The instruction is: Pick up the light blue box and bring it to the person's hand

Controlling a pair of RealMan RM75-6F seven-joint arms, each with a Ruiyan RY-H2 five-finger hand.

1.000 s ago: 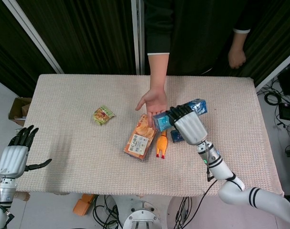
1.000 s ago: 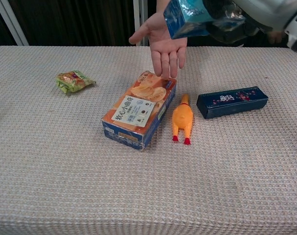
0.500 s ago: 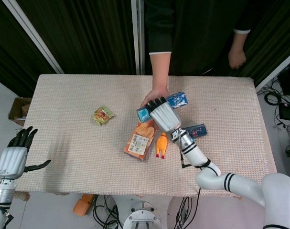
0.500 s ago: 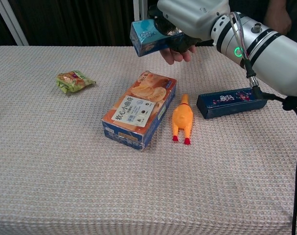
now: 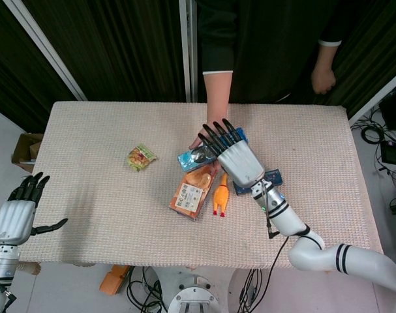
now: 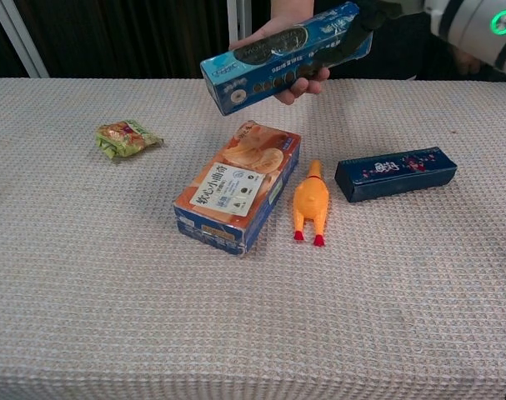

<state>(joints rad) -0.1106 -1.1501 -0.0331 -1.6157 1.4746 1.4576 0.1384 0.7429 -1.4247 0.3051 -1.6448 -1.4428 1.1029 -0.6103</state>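
From the head view, the long light blue cardboard box (image 5: pixel 196 156) lies in the person's bare open hand (image 5: pixel 204 134) over the far part of the beige woven desk (image 5: pixel 87 195). The robot's white right hand (image 5: pixel 233 155) is above the box with its black fingers (image 5: pixel 214 135) spread out and holding nothing. The white left hand (image 5: pixel 18 212) hangs off the desk's near left corner, its fingers apart and empty.

From the chest view, the blue box (image 6: pixel 286 57) is tilted in the air, and the person's fingers (image 6: pixel 298 83) curl under it. Below on the desk lie an orange snack box (image 6: pixel 238 185), a yellow rubber chicken (image 6: pixel 310 204), a dark blue flat box (image 6: pixel 395 173) and a small green packet (image 6: pixel 126 137).
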